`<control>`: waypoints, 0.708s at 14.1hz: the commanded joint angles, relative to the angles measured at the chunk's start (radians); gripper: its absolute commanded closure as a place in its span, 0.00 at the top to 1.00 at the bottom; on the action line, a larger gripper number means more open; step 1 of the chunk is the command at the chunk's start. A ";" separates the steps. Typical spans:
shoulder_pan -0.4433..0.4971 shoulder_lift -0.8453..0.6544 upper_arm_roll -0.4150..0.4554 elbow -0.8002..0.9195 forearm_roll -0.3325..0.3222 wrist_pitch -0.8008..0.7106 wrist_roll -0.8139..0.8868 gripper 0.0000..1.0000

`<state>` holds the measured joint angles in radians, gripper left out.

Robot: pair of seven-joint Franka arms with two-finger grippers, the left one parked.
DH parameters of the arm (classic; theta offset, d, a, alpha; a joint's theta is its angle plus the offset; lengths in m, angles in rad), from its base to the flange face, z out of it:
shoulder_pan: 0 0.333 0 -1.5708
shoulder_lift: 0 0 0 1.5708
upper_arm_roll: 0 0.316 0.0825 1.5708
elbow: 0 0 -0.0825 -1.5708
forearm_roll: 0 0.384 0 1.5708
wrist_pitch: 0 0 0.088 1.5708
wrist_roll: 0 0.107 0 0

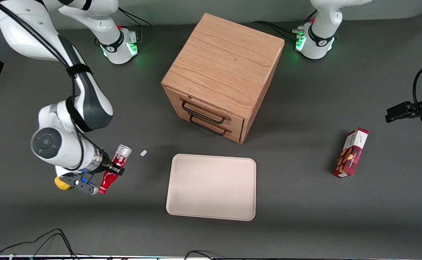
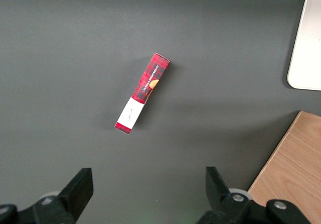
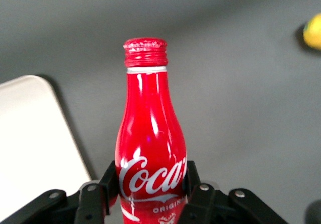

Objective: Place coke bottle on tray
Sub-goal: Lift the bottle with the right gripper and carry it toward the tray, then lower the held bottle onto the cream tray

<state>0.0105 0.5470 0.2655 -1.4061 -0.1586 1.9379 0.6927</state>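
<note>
You have the coke bottle clamped in the gripper, fingers closed on its red body at the white script logo, one on each side. In the front view this sits at the lower left of the frame, toward the working arm's end of the table, with the bottle tilted, silver-grey base up and red neck pointing down toward the front camera. It is not on the beige tray, which lies at lower centre, well apart from the bottle. A small white scrap lies on the dark table between bottle and tray. The wooden drawer cabinet stands above the tray in the frame. A red snack box lies at right, toward the parked arm's end.
</note>
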 commanded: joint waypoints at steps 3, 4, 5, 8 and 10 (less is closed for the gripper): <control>0.135 0.155 0.011 0.312 -0.006 -0.051 -0.033 0.00; 0.169 0.207 0.011 0.388 -0.006 -0.051 -0.033 0.00; 0.196 0.256 0.009 0.454 -0.007 -0.042 -0.033 0.00; 0.229 0.338 0.017 0.513 0.001 0.059 -0.152 0.00; 0.243 0.388 0.026 0.512 0.001 0.107 -0.167 0.00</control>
<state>0.2413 0.8596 0.2820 -0.9764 -0.1586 2.0243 0.5762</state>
